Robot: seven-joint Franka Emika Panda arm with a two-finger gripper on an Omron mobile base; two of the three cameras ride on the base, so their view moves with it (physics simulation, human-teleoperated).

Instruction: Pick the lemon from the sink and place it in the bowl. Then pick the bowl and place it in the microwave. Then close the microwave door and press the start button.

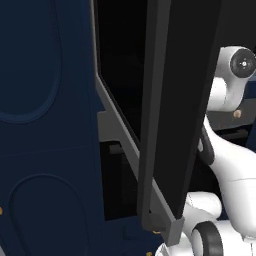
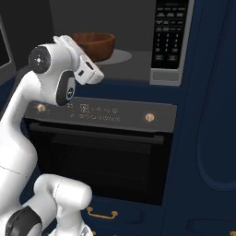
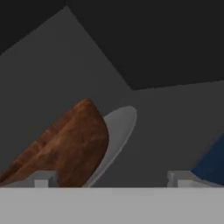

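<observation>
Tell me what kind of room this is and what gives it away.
A kitchen, most likely with built-in appliances. An open microwave with a keypad holds a wooden bowl on its turntable, its door swung wide. Below sits an oven with brass knobs, set among navy cabinet panels.

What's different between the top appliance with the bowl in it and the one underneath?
The microwave stands open, its cavity lit grey with the bowl on a round plate; the oven below is shut and dark. The microwave has a black keypad at its right, the oven brass knobs. Both are built into navy cabinets.
</observation>
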